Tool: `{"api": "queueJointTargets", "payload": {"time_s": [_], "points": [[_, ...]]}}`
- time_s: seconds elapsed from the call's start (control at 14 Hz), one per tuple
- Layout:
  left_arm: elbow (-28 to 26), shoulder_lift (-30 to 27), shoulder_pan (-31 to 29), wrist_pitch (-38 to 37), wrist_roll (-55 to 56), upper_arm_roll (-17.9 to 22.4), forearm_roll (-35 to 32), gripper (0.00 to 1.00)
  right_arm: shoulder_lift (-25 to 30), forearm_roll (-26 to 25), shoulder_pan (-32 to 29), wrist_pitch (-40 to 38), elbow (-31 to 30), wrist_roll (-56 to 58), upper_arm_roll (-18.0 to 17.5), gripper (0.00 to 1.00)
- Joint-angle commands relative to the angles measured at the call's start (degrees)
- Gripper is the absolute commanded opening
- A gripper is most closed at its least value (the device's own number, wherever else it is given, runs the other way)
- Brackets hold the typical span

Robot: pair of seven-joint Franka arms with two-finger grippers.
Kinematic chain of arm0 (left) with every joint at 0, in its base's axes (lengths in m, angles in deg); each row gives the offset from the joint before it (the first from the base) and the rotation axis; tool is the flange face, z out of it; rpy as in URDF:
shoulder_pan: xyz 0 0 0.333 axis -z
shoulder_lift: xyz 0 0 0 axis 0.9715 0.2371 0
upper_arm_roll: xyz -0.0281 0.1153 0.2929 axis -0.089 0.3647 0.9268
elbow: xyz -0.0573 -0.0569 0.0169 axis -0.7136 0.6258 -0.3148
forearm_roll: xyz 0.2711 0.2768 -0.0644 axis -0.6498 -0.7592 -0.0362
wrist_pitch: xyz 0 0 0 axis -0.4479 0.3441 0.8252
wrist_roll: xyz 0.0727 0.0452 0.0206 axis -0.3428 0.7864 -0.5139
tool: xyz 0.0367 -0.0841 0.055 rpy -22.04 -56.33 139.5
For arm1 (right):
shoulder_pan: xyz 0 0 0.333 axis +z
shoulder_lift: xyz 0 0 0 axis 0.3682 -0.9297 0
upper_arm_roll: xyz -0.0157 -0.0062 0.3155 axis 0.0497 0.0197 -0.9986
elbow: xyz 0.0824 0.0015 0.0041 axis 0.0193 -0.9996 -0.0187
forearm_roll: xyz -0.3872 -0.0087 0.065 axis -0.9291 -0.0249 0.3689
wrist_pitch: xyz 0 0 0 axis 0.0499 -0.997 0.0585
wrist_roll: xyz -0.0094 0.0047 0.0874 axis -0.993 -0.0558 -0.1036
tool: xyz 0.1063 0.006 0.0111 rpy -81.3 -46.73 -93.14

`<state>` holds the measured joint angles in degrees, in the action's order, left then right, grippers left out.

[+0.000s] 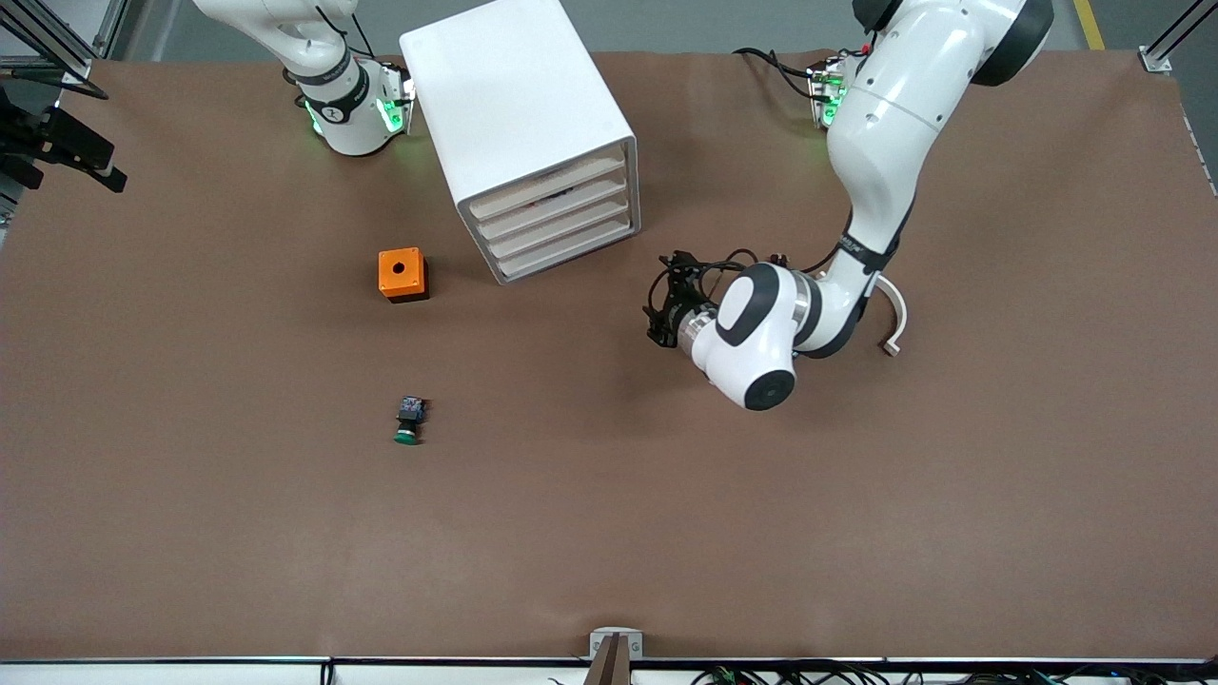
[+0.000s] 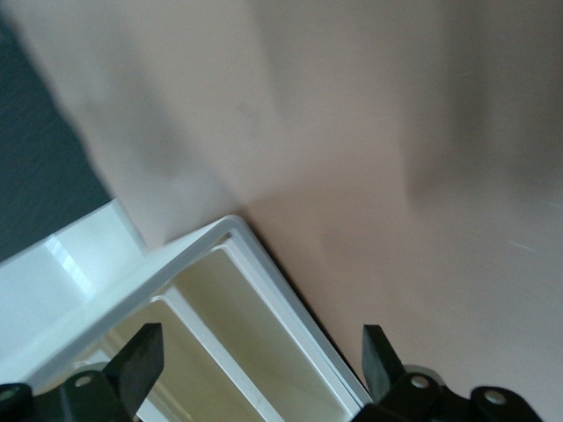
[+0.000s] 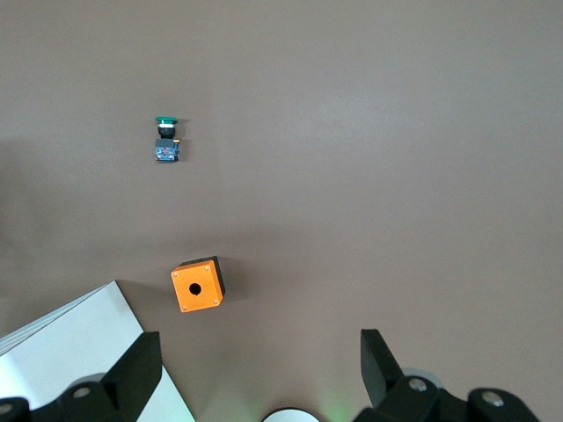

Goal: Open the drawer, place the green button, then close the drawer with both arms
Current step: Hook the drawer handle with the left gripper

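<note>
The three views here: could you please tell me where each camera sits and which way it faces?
Front view: high across the table, facing both arms' bases, the cabinet and button.
Left wrist view: on the left arm, facing the cabinet's drawers; open left end effector shows.
Right wrist view: high on the right arm, looking down; open right end effector shows. It shares the button and orange cube with the front view.

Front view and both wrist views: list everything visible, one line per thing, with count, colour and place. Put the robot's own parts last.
cabinet: one, white, four drawers, near the robots' bases.
drawer: one, white, third down, shut.
button: one, green cap, black body, on its side, nearest the front camera.
orange cube: one, round hole on top, beside the cabinet, toward the right arm's end.
table: one, brown.
left gripper: one, black, open, by the cabinet's drawer fronts.
right gripper: one, black, open, high above the table, waiting.
</note>
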<state>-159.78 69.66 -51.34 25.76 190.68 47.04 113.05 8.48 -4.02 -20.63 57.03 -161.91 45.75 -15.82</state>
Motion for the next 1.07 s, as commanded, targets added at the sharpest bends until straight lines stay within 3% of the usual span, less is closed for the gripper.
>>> {"api": "queueJointTargets", "payload": {"time_s": [0.0, 0.36, 0.72, 1.0], "points": [[2.3, 3.5, -0.2, -4.6, 8.5, -1.6, 3.4, 0.99, 0.6, -0.6, -0.6, -0.2, 0.4, 0.6, -0.5, 1.0], [2.5, 5.9, -0.2, -7.3, 15.0, -2.4, 12.0, 0.99, 0.1, -0.6, -0.7, -0.2, 0.9, 0.6, -0.5, 1.0], [2.7, 8.0, 0.0, -7.3, 19.3, -2.5, 16.1, 0.99, -0.6, -0.7, -0.9, -0.2, 0.9, 0.6, -0.4, 1.0], [2.9, 9.8, 2.1, -7.2, 20.6, -2.5, 19.0, 0.87, -2.6, -0.7, -0.7, -0.2, 1.3, 0.4, -0.4, 1.0]]}}
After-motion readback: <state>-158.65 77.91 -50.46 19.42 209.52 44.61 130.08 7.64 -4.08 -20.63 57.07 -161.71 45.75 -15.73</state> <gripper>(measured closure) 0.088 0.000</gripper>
